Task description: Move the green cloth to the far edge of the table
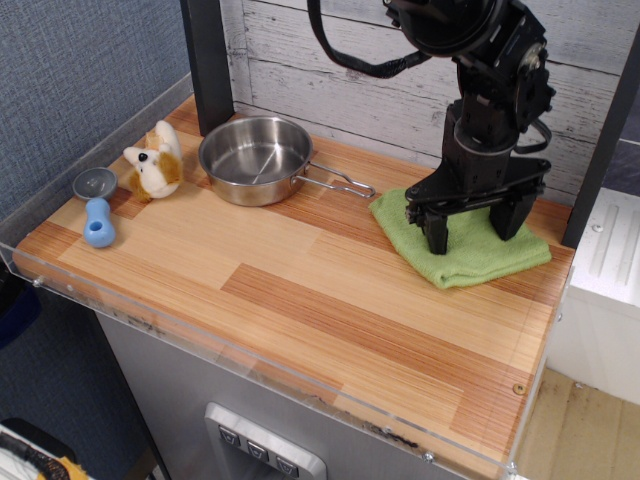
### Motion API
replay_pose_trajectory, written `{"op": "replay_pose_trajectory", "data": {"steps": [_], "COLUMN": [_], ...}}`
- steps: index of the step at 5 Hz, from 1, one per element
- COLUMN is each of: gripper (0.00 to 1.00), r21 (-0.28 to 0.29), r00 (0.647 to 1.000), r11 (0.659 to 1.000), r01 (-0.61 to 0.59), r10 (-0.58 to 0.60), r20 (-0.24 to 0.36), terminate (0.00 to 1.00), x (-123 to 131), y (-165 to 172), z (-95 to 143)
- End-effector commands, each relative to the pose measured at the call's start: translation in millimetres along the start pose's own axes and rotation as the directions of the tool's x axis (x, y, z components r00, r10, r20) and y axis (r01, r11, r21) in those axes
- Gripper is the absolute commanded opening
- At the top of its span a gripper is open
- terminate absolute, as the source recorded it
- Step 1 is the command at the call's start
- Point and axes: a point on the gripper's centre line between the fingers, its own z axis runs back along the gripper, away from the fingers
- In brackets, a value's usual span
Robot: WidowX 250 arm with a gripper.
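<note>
Gripper [476, 225] stands wide apart, both fingertips [438, 240] pressed down on the green cloth [462, 246], just right of the steel pan's [255, 160] handle

Robot arm [470, 40] cut off at top edge.

My arm reaches in from the top, wrist pointing straight down over the far right part of the table [300, 290]. My gripper [477, 224] has its two black fingers [437, 232] spread wide, both tips pressing down on the green cloth [470, 255].
</note>
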Motion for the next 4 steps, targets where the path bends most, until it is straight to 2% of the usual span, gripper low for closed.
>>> {"op": "replay_pose_trajectory", "data": {"steps": [1,2,4], "gripper": [1.0,1.0,1.0], "r21": [-0.018,-0.048,-0.072], "r00": [1.0,0.999,0.997], "r11": [1.0,0.998,0.996], "r01": [-0.023,-0.04,-0.06], "r10": [0.024,0.041,0.063], "r20": [0.014,0.007,0.041], "terminate": [0.0,0.0,0.0], "x": [5,8,23], "y": [0,-2,-11], "z": [25,37,61]}}
